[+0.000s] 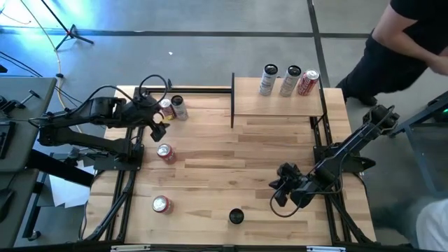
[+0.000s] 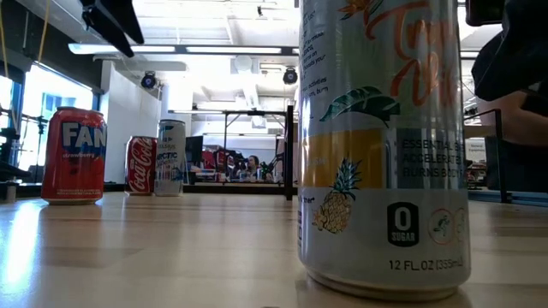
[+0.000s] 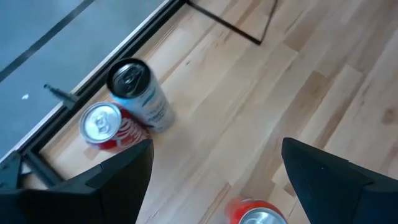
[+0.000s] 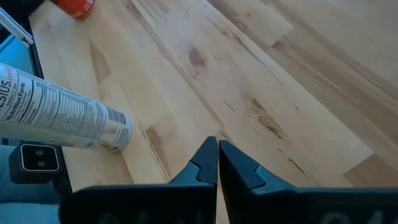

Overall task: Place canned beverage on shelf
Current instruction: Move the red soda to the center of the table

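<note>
The left arm reaches in from the table's left edge, folded at the elbow, its forearm stretched toward the far left corner of the light striped wooden table point(image 1: 210, 140). The left hand point(image 1: 158, 130) hangs above the boards with its two dark fingers point(image 3: 118, 180) spread wide apart and nothing between them. It hovers just on the near side of a pair of upright cans: a red-and-white cola can point(image 1: 166, 108) and a slim silver-and-blue can with a dark lid point(image 1: 178, 106), which stand touching each other near the table's far left edge, to the left of the shelf. A red strawberry soda can point(image 1: 166, 153) stands just nearer than the hand, also clear of it.

The right arm comes in from the table's right edge, bent low, and its right hand point(image 1: 282, 186) sits near the table's front right, fingers pressed together on nothing.

The shelf point(image 1: 276, 106), a small light-wood board in a thin black metal frame, stands at the far right of the table. Three cans stand in a row along its far edge: two slim silver ones point(image 1: 269, 79) and a red one point(image 1: 308, 82). Further from the shelf, toward the front, stand another red can point(image 1: 162, 204) and a tall pineapple-printed can with a black lid point(image 1: 236, 216).

A person in dark clothing point(image 1: 399, 42) stands beyond the shelf's right end.
</note>
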Robot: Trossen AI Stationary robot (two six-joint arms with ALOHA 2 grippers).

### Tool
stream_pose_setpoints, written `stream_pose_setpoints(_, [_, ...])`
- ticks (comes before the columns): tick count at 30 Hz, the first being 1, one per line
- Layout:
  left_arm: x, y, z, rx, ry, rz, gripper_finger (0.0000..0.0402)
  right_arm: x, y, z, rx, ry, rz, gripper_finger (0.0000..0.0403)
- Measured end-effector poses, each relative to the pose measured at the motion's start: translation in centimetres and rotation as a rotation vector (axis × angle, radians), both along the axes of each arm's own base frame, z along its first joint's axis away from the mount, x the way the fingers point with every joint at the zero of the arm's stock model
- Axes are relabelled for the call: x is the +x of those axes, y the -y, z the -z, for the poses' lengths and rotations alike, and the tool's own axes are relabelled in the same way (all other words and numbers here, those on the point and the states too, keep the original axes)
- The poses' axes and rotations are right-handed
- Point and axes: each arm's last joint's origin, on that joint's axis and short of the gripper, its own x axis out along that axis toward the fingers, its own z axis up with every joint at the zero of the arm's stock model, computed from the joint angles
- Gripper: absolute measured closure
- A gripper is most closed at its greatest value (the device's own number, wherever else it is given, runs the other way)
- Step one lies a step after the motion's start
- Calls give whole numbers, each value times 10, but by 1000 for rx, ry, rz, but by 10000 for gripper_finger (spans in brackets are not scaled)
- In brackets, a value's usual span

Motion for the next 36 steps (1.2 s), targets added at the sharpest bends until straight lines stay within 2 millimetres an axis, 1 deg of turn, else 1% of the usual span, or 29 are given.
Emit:
stream_pose_setpoints(4, [1,0,0,-13,10,11,67,0,0,0,0,0,0,402])
stream_pose_setpoints(9, [1,-1,-1,7,17,-28,67,0,0,0,0,0,0,402])
stream_pose_setpoints(14, [0,2,1,-70,7,27,67,0,0,0,0,0,0,402])
stream_pose_setpoints(20, [0,2,1,-77,8,21,67,0,0,0,0,0,0,402])
stream_pose_setpoints(22, [1,2,0,-89,32,21,67,0,0,0,1,-1,-1,402])
stream_pose_setpoints(25, [1,4,-6,-94,101,121,67,0,0,0,1,0,0,402])
stream_pose_setpoints(28, [-1,5,-14,-28,163,216,66,0,0,0,1,-1,-1,402])
stream_pose_setpoints(30, [-2,5,-18,6,187,250,66,0,0,0,1,-1,-1,402])
stream_pose_setpoints(32, [-3,5,-20,27,214,240,66,0,0,0,1,0,0,402])
stream_pose_setpoints(36, [-3,4,-22,-9,264,136,66,0,0,0,0,0,0,402])
